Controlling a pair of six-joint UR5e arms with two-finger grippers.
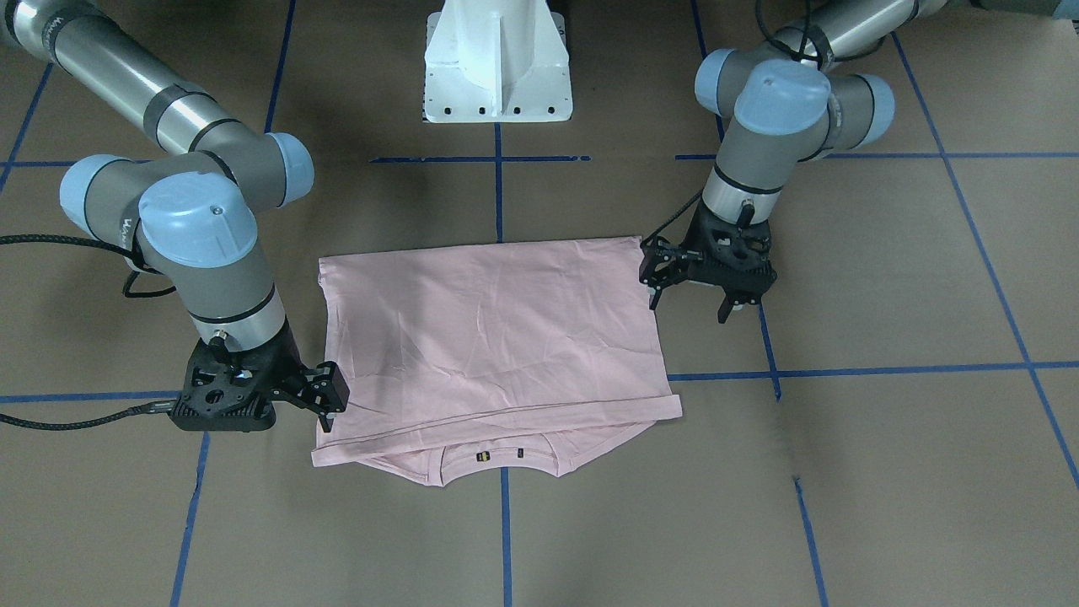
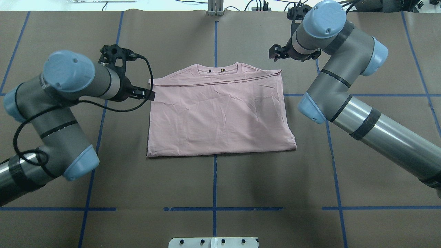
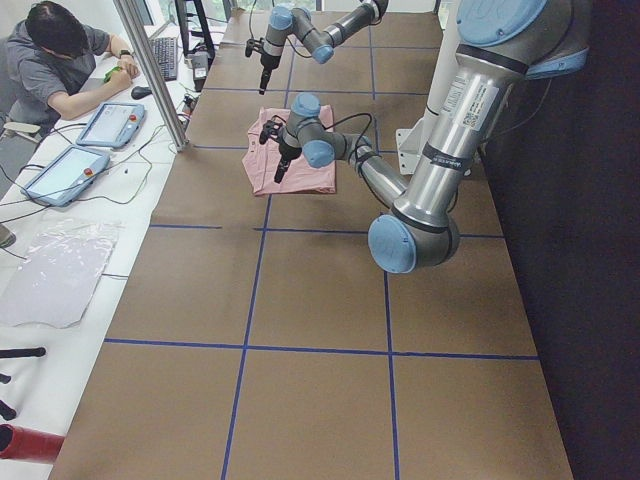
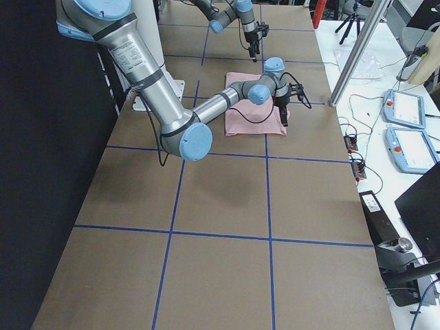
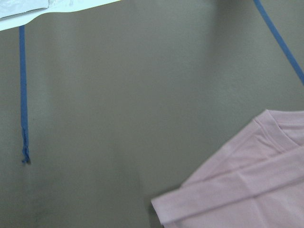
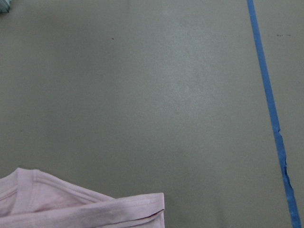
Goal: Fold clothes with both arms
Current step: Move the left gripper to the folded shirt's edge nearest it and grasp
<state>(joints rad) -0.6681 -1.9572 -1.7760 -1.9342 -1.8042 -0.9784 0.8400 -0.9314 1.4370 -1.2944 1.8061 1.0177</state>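
A pale pink T-shirt [image 2: 217,117] lies flat on the brown bench [image 2: 213,182], folded into a rectangle, between the two sets of jaws. Mostly plain fabric faces up. The ribbed collar [image 2: 217,70] peeks out past the folded-over hem, on the side away from the robot.

In the overhead view, the left arm [image 2: 58,127] puts the left jaws at the shirt's edge, near its far corner. The right arm [image 2: 344,100] has the right jaws just beyond the opposite far corner, apart from the cloth.

The front-facing view reads differently. There the right jaws overlap the hem corner, and the left jaws sit by the corner nearer the robot, so true contact cannot be judged.

On both arms the jaws are small, dark and partly hidden by their own mounts. They are spread, not pressed together.

Neither wrist view shows the jaws at all. Each shows mostly bare bench, blue tape [image 5: 23,85] and one shirt corner lying flat: lower right in the left wrist view, lower left in the right.

Only the left side view shows a seated person [image 3: 60,60] beside the bench. The shirt there is tiny and partly covered by the near arm.
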